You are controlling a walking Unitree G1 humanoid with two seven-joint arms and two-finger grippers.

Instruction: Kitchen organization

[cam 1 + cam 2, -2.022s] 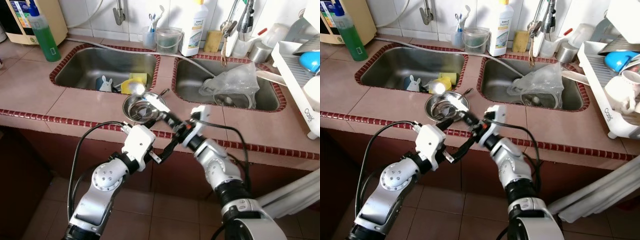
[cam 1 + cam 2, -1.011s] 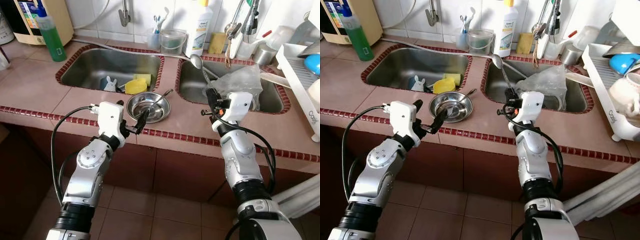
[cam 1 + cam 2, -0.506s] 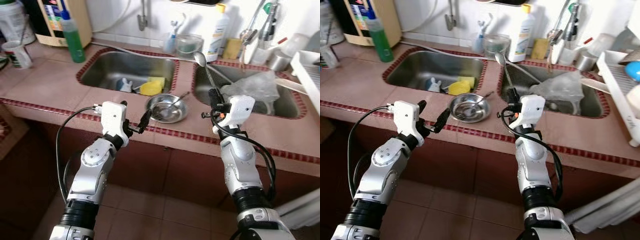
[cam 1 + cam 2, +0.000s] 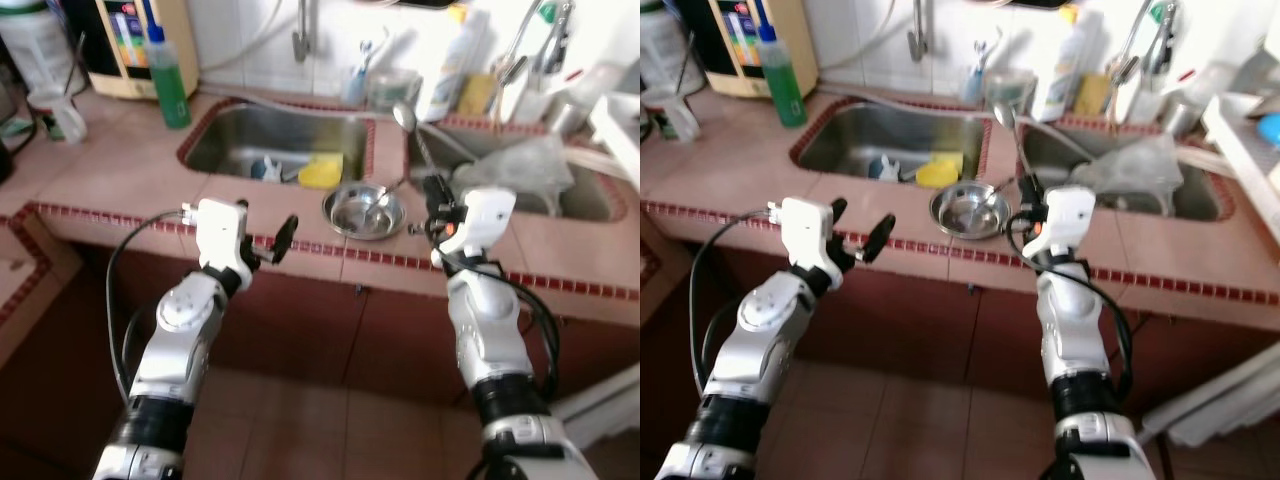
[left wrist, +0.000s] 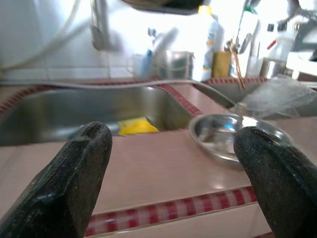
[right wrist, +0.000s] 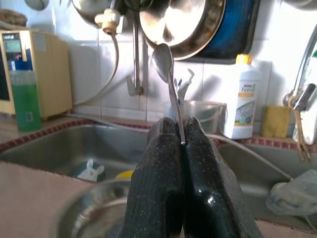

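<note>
Beside the tiled desk (image 4: 120, 180), the right claw (image 4: 432, 190) pinched a spoon (image 4: 410, 130) upright (likely for carrying), while the left claw (image 4: 270, 243) was spread.

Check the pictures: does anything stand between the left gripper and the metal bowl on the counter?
Nothing visible does. The left gripper, fingers open, faces the metal bowl across bare counter. The right gripper holds a spoon.

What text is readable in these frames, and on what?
"home": on the white detergent bottle behind the sinks; the brand line above it is too small to read.
Yellow appliance: a small label at its top, blurred, unreadable.
Green bottle: no readable label.
Right gripper, shut on the spoon, and left gripper: no markings.
</note>
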